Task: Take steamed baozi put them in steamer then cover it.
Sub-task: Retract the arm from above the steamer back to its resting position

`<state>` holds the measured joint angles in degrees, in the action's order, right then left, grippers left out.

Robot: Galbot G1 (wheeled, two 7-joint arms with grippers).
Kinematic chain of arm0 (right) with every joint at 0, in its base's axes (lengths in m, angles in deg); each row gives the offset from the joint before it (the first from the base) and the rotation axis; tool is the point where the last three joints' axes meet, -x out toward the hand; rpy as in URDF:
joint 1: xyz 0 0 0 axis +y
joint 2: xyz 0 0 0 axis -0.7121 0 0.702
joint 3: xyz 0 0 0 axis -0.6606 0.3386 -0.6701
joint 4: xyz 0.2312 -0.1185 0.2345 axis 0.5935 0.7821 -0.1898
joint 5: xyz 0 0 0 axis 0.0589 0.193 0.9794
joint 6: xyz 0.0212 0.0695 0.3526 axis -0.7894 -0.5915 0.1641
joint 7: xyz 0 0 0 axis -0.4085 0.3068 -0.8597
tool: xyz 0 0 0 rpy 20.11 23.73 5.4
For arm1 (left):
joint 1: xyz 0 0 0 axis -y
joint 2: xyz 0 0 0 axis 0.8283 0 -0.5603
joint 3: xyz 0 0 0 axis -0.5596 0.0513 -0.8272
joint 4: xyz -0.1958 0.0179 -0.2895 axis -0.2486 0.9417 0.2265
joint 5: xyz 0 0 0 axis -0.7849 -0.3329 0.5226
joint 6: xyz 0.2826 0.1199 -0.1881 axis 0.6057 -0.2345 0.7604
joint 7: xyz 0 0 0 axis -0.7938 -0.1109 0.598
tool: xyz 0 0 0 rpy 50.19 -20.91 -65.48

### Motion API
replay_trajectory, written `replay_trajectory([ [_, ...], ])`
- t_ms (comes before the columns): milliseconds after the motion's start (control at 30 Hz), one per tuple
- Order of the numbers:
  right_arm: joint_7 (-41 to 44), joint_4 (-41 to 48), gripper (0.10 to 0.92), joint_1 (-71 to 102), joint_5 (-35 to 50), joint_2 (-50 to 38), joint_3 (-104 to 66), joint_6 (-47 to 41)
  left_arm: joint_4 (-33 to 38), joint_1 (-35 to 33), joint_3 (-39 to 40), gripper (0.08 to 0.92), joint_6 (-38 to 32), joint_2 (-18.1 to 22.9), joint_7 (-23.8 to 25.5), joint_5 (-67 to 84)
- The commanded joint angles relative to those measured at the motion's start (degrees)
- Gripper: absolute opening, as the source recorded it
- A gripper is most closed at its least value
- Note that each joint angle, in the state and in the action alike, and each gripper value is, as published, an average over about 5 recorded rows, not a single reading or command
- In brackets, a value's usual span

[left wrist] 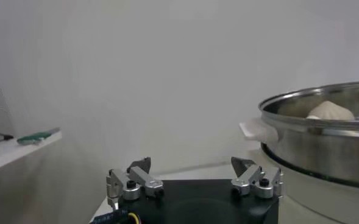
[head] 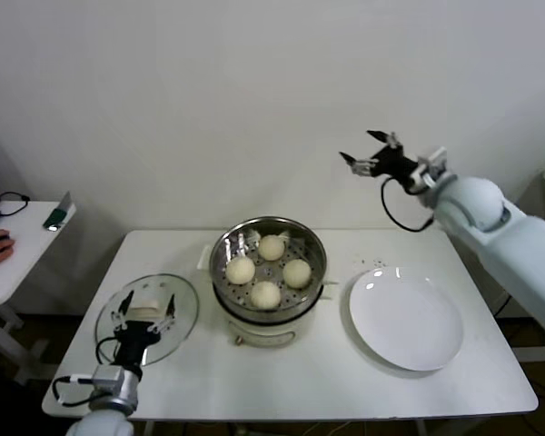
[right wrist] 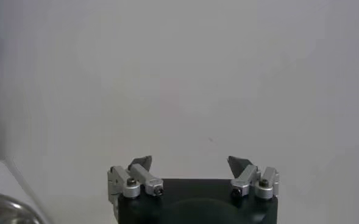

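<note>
table (head: 490, 381): white, bears everything; the task's things sit along its middle
steamer (head: 314, 243): centre of the table, uncovered, steel pot on a cream base
plate (head: 406, 319): white, bare, just right of the steamer; loading looks finished
glass lid (head: 183, 300): lies flat on the table just left of the steamer; covering is the step left
steamed baozi (head: 268, 271): all four rest on the perforated tray inside the steamer
right gripper (head: 371, 151): raised high near the wall, well apart from the table, jaws spread wide, holding nothing
left gripper (head: 143, 317): well above the lid, jaws wide, nothing gripped yet
side desk (head: 18, 245): off to the left with small items, out of the way
obstacles: none seen between lid and steamer
</note>
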<state>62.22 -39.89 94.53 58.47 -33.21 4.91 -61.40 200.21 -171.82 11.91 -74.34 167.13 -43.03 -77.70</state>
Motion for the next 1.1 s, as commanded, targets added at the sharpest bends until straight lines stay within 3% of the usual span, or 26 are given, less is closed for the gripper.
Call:
replay_trajectory([
  [33,-0.84,-9.09,0.823,52.84,-8.68,5.03,-47.71,13.63,0.05,-0.52,0.17,0.823,-1.6,-0.51,-2.13,-6.23],
  [200,2.98,-11.61,0.823,66.91,-11.92,15.73,-56.94,19.28,0.23,-2.09,-0.17,0.823,-2.54,-1.91,-3.5,-9.32],
  [467,5.17,-11.26,0.823,75.19,-17.12,28.42,-56.37,30.86,2.0,-4.59,-0.77,0.823,-4.21,-4.78,-7.12,-21.05],
  [667,3.51,-10.94,0.823,78.76,-20.31,34.14,-53.03,35.64,3.08,-6.33,-1.86,0.823,-5.46,-10.82,-15.72,-40.89],
  [833,1.17,-9.25,0.823,80.88,-20.75,34.94,-49.78,37.28,-3.77,-6.31,-1.7,0.823,-8.12,-13.15,-23.16,-62.42],
  [1100,0.16,-8.79,0.823,80.28,-22.57,36.92,-47.85,37.53,-19.06,-2.9,0.01,0.823,-6.58,-10.0,-24.92,-78.8],
])
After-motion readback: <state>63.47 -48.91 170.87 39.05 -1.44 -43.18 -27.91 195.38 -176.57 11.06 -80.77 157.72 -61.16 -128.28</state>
